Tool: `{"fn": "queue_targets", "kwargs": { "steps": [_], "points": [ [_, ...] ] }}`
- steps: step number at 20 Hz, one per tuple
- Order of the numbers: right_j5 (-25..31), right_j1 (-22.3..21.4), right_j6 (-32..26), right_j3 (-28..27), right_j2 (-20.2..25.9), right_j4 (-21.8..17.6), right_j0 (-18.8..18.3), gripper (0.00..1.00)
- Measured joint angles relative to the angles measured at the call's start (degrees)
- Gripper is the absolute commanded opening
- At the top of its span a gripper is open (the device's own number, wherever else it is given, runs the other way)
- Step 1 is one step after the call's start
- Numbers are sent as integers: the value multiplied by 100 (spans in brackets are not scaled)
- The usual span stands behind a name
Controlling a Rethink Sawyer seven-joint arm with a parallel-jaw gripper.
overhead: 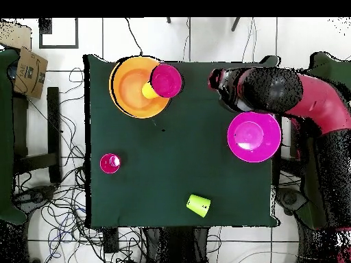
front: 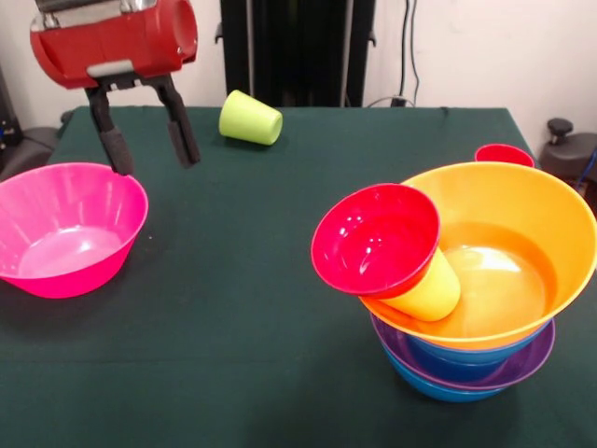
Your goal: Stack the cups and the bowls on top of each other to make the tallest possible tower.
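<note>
My gripper (front: 155, 162) hangs open and empty above the table, in front and to the right of the large pink bowl (front: 65, 229) (overhead: 253, 137), which stands alone. The tower rises at the other side: a blue bowl (front: 443, 385) lowest, a purple bowl (front: 527, 357) on it, another blue bowl (front: 466, 357), then the wide orange bowl (front: 527, 201) (overhead: 127, 96). A yellow cup (front: 431, 291) (overhead: 148, 90) leans inside the orange bowl, and a small red bowl (front: 378, 238) (overhead: 166, 80) sits tilted on it. A lime green cup (front: 250, 119) (overhead: 199, 205) lies on its side. A red cup (front: 504, 154) (overhead: 110, 163) stands upright behind the tower.
The dark green tablecloth (front: 261, 308) covers the whole table. My red arm (overhead: 288, 92) reaches over the table edge by the pink bowl. Cables, a chair and a cardboard box (overhead: 27, 68) lie on the floor around the table.
</note>
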Motion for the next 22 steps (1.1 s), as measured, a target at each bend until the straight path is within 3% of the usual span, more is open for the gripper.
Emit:
{"fn": "queue_targets", "kwargs": {
  "steps": [10, 22],
  "points": [
    [0, -84, 0, 27, 116, -45, 6, 100],
    [0, -61, -66, 116, 134, -506, -107, 100]
  ]
}}
